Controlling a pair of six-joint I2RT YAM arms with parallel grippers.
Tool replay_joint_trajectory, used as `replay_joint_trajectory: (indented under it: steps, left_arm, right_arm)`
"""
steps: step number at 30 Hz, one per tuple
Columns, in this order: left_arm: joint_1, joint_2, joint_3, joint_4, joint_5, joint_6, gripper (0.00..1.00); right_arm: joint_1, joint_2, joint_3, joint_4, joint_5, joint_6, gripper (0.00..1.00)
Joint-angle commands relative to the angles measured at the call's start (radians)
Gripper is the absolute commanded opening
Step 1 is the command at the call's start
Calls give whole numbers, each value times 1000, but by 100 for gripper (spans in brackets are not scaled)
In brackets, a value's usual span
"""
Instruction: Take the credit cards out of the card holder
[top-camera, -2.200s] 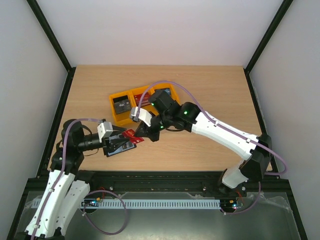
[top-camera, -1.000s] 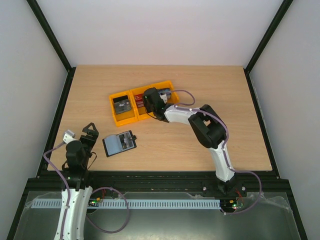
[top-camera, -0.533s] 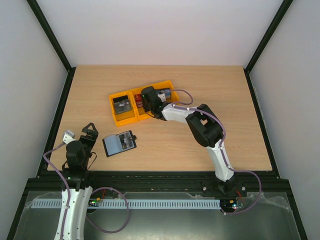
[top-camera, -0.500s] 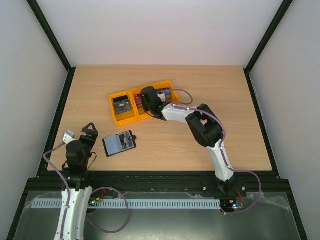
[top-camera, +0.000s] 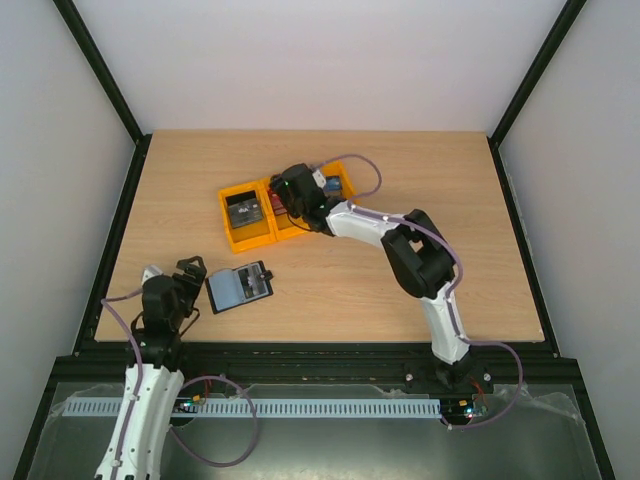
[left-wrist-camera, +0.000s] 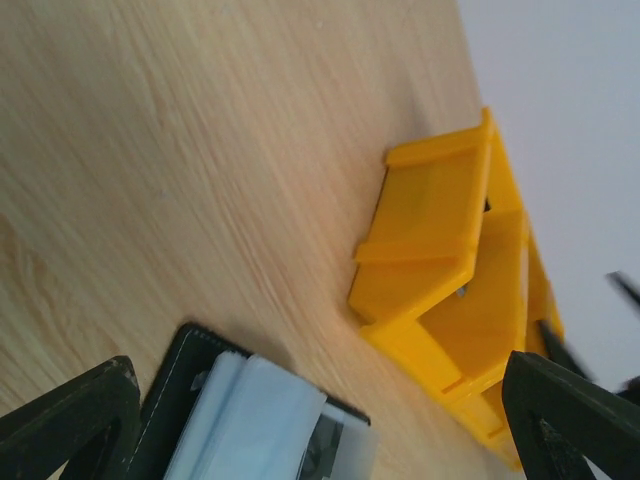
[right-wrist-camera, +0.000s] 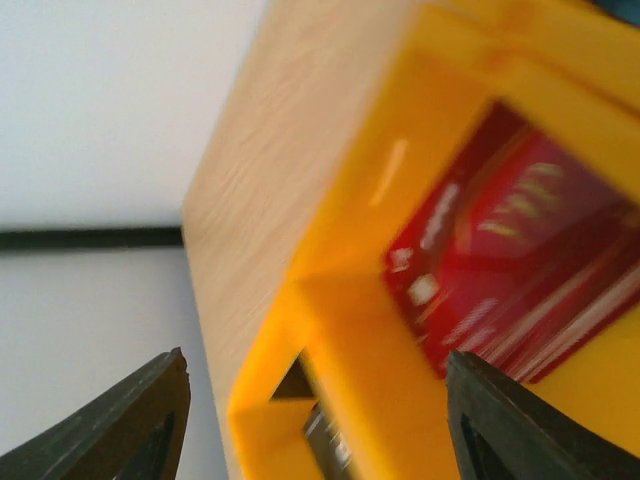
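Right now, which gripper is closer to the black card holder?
Left. The left gripper sits open just beside the card holder, on its left side. The right gripper is farther back on the table, over the middle compartment of the yellow bins.

Tally by kind, overhead and wrist views.

Counted two arms and two grippers: one left gripper (top-camera: 192, 283), one right gripper (top-camera: 291, 194).

Counted three yellow bins (left-wrist-camera: 430, 215), side by side in one row.

Counted one card holder (top-camera: 240, 288).

Counted three credit cards for certain: one dark grey card (top-camera: 244, 212) and two red cards (right-wrist-camera: 500, 250).

Noted one blue patch (top-camera: 334, 184) in the rightmost bin, too small to confirm as a fourth card.

Noted one dark item (top-camera: 259, 285) on the holder's pocket, not identifiable.

Counted one table (top-camera: 389, 307).
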Motion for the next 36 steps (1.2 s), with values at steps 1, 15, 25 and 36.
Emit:
replay_joint_trajectory:
  steps: [1,15,25,36]
  left_arm:
    - [-31,51,-14,-15,46,-23,99]
    - [-132,340,-16,48,44,30,99]
    - [-164,408,-14,80,32,39,99]
    - [-240,478,-27,178,37,36,99]
  right_arm:
    - [34,-193,69,-118,-108,-556,69]
    - [285,-122,21,-677,-203,-916,73]
    - [285,13,60,-695,-231,-896,71]
    - [284,6,6,-558,-407,-873,63]
